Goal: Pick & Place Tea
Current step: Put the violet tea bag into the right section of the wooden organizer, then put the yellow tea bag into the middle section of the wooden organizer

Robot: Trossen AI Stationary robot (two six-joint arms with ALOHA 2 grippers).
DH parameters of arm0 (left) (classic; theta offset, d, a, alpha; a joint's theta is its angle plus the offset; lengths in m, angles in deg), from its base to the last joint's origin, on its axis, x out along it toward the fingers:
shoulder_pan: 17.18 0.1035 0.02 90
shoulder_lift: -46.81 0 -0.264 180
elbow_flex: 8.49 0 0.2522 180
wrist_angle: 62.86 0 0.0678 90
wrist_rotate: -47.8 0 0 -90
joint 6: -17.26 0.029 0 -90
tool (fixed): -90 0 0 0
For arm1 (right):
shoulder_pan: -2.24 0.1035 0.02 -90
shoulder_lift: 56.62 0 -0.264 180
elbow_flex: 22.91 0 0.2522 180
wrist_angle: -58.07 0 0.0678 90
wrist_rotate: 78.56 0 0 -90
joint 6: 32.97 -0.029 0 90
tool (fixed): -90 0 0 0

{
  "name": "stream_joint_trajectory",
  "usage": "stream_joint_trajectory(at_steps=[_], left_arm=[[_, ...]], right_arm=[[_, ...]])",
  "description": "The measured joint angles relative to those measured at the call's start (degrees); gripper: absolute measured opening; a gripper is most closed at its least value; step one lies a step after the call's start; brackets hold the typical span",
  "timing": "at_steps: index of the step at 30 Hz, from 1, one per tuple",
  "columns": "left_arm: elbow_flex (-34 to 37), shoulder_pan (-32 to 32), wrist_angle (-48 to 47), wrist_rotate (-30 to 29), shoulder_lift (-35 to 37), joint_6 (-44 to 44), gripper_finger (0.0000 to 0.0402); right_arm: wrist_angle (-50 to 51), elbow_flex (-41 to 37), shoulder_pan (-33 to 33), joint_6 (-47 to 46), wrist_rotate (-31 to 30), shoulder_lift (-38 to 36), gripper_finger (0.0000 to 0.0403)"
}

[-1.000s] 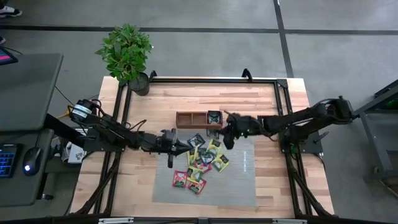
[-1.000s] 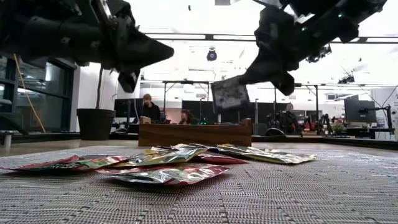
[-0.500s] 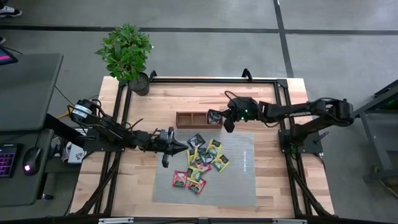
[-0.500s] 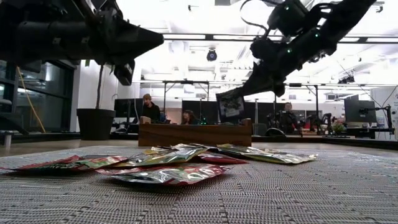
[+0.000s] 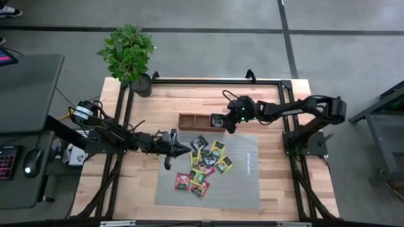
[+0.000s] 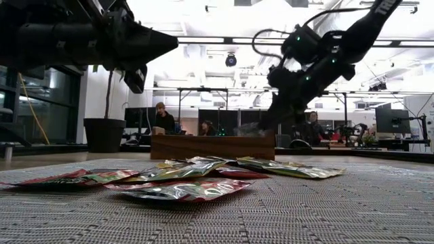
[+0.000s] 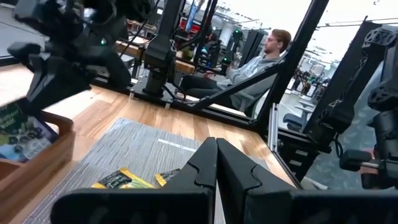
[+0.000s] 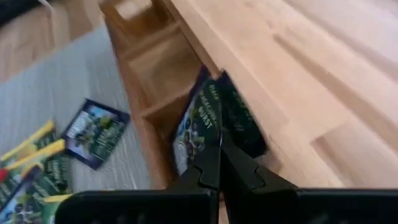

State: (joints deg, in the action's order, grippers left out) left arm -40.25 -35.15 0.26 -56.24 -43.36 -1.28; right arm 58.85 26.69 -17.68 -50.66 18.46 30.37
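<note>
Several tea sachets (image 5: 205, 161), red, yellow, green and dark, lie in a loose pile (image 6: 190, 177) on the grey mat (image 5: 243, 183). The brown wooden tray (image 5: 192, 120) stands just beyond the mat's far edge. My right gripper (image 5: 227, 121) reaches over the tray's right end compartment, shut on a dark sachet (image 8: 198, 124). Another dark sachet (image 8: 241, 124) stands close behind it in that compartment. My left gripper (image 5: 187, 148) hovers shut and level above the mat's left side, beside the pile, holding nothing. My right gripper pinches the dark sachet's upper edge (image 8: 210, 142) between its two fingers. The fingers slant down, coming from the table's right side. The sachet hangs almost upright below them, its lower part inside the tray's right end compartment (image 8: 163, 106). Whether it rests on the bottom does not show.
A potted plant (image 5: 129, 53) stands at the table's far left corner. A black frame (image 5: 214, 81) runs along the table's far and side edges. Bare mat lies to the right of the pile and toward the near edge. People sit in the room beyond (image 7: 273, 56).
My right gripper has swung from above the pile toward the table's far edge, over the tray, and gone down, still shut on the dark sachet. The sachet hung clear in the air before; now it has sunk into the tray's right end compartment.
</note>
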Motion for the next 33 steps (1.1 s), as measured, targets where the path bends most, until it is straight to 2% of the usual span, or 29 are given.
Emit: stream_joint_trajectory(at_steps=[11,15,26,33], left_arm=[[0.00,0.00,-0.49,-0.47,-0.02,-0.82,0.0001],[0.00,0.00,-0.89,-1.61,-0.02,-0.82,0.0001],[0.00,0.02,-2.34,-1.59,-0.04,-1.42,0.0001],[-0.02,0.02,-5.55,-1.15,-0.04,-3.75,0.0001]], right_arm=[[-0.90,0.02,0.00,-0.27,-0.54,0.45,0.0008],[-0.92,0.02,0.00,0.01,-0.21,0.45,0.0037],[1.98,0.04,0.00,-0.27,0.08,-2.04,0.0165],[9.39,0.04,0.17,-1.30,0.43,-11.19,0.0179]])
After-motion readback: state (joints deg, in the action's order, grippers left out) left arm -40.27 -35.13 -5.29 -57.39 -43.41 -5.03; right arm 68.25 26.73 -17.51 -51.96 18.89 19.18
